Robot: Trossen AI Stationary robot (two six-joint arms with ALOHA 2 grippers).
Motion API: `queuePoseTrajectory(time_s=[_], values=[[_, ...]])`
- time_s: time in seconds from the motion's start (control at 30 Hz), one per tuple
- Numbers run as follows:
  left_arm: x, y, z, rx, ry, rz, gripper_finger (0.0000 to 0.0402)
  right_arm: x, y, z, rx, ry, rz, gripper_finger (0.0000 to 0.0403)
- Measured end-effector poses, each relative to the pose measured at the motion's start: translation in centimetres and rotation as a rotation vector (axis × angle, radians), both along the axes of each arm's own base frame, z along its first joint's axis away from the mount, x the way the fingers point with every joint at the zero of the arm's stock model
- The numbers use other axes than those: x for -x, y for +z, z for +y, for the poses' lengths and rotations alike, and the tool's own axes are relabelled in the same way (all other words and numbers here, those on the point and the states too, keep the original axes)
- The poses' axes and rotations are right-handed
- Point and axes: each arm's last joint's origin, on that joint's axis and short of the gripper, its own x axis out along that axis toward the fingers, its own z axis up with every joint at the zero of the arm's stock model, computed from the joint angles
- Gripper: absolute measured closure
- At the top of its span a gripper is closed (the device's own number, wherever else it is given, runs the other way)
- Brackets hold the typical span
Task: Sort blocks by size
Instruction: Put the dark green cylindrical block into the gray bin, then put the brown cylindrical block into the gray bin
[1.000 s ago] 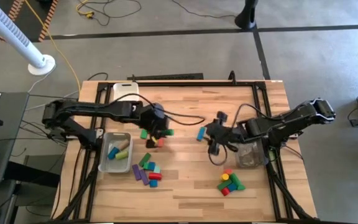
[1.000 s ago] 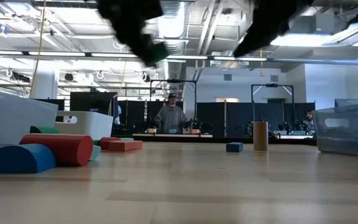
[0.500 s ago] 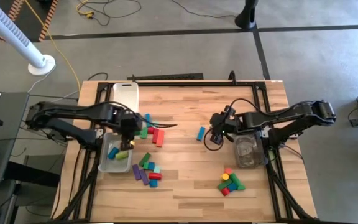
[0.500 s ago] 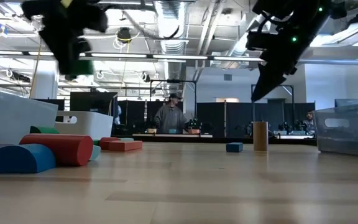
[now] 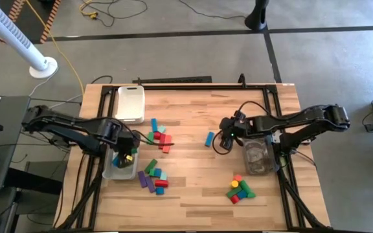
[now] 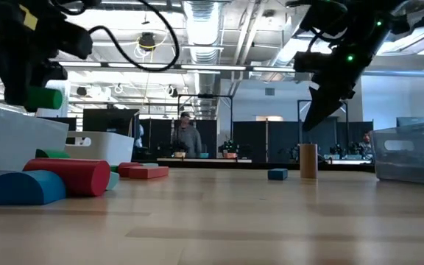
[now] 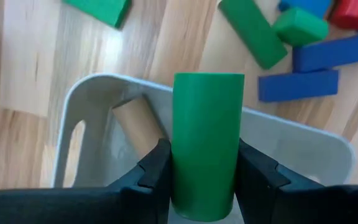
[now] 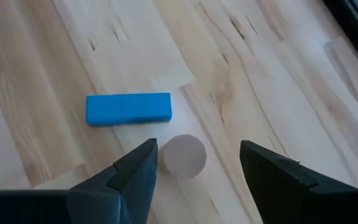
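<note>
My left gripper hangs above the left clear bin and is shut on a green cylinder block, which also shows in the low view. A pale wood cylinder lies inside that bin. My right gripper stands open above a pale wood cylinder that stands on its end on the table. A blue bar lies flat beside that cylinder. In the low view the right gripper is just above that cylinder's top. My left gripper pinches the green cylinder's curved side between its two fingers, which point down from above and lie across its length. The cylinder is lifted clear over the bin and lies about level.
A white tray sits at the far left. Loose blocks lie in groups near the left bin, at mid-table and at the near right. A second clear bin stands on the right, beside my right arm.
My left gripper has carried the green cylinder from the mid-table blocks toward the table's left and near edges, rolling its wrist and sinking, until it hangs over the left bin. My right gripper has come down toward the pale cylinder and the blue bar, still open.
</note>
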Motion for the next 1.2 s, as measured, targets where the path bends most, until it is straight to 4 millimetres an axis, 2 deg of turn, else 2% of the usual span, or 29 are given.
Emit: queuePoseTrajectory(time_s=[0.2, 0.43, 0.83, 1.03, 1.2], values=[[0.4, -0.9, -0.6, 0.006, 0.012, 0.028, 0.0274, 0.0, 0.0, -1.0, -0.034, -0.003, 0.0, 0.0144], [1.0, -3.5, -0.5, 0.01, 0.056, 0.08, 0.0221, 0.1, 0.0, -1.3, -0.062, 0.0, -0.002, 0.0144], [0.4, -3.6, -0.6, 0.015, 0.02, 0.019, 0.0201, 0.0, -0.2, -1.4, -0.085, -0.002, 0.001, 0.0144], [0.3, -3.5, -0.6, 0.017, 0.01, 0.0, 0.0201, -1.1, -2.4, -1.7, -0.083, 0.009, 0.091, 0.0144], [0.2, -3.5, -0.6, 0.017, 0.008, -0.005, 0.02, -1.6, -3.1, -2.0, -0.1, 0.009, 0.087, 0.0144]])
